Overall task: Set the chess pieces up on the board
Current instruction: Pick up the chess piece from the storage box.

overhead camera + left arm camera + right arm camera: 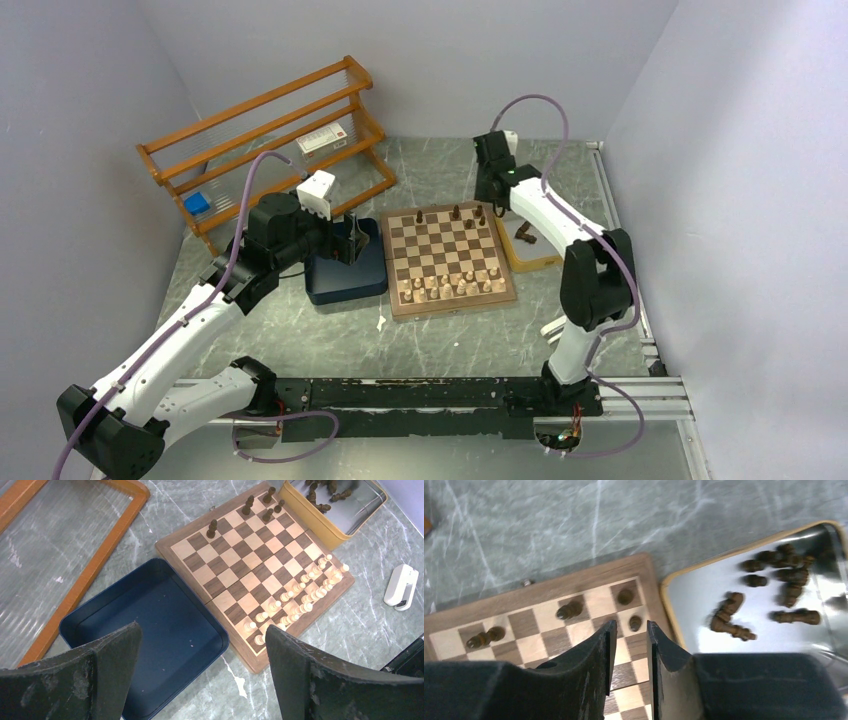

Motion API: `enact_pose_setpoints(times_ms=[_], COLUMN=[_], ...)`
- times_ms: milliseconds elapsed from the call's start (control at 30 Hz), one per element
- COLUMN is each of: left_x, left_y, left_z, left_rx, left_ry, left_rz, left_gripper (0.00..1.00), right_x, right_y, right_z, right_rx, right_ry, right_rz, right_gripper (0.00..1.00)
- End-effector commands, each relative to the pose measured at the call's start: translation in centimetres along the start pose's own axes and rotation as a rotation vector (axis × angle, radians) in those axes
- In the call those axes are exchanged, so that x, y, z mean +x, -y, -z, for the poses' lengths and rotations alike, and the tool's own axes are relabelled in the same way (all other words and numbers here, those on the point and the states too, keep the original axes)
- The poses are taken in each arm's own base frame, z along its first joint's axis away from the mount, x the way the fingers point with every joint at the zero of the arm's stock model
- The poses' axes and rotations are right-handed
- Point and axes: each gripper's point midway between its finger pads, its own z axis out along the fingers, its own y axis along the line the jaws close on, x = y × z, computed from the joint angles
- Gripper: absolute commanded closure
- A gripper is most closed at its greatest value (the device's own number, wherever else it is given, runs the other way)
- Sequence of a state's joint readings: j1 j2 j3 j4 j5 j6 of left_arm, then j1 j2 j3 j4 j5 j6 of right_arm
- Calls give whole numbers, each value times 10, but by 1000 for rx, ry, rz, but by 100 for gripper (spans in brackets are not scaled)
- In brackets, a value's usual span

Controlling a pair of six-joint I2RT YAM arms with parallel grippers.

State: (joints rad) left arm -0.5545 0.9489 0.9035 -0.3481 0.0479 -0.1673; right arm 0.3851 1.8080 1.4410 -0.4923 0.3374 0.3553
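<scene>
Hovering right gripper (630, 630), narrowly parted and empty, over far-right corner of chessboard (445, 245); holding left gripper (202, 630) wide above blue tray (165, 615); leaving dark chess pieces (729, 620) lying in yellow-rimmed tin (704, 592) toward bench's right edge.

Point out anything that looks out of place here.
Most dark chess pieces lie toppled and scattered in the yellow-rimmed tray beside the board, not standing. A white stapler-like object lies just off the board's corner.
</scene>
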Motion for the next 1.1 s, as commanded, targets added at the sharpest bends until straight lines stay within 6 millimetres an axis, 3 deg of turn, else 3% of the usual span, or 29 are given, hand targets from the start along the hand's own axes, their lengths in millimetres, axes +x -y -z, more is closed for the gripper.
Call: enact_pose_setpoints(times_ms=[0, 200, 333, 667, 1067], left_x=[-2, -1, -1, 0, 0], left_y=[4, 4, 5, 3, 3], left_z=[-1, -1, -1, -2, -1], left_rx=[22, 20, 24, 15, 13], left_ry=[16, 14, 12, 7, 9], left_rz=[-16, -15, -17, -16, -18], left_gripper=[2, 2, 2, 2, 2], right_x=[-22, -24, -17, 7, 29], right_y=[43, 108, 133, 156, 161], right_z=[10, -4, -17, -58, -83], right_rx=[67, 139, 177, 206, 196], right_ry=[65, 78, 72, 24, -13], right_rz=[-50, -156, -195, -206, -153], right_gripper=[68, 68, 67, 64, 66])
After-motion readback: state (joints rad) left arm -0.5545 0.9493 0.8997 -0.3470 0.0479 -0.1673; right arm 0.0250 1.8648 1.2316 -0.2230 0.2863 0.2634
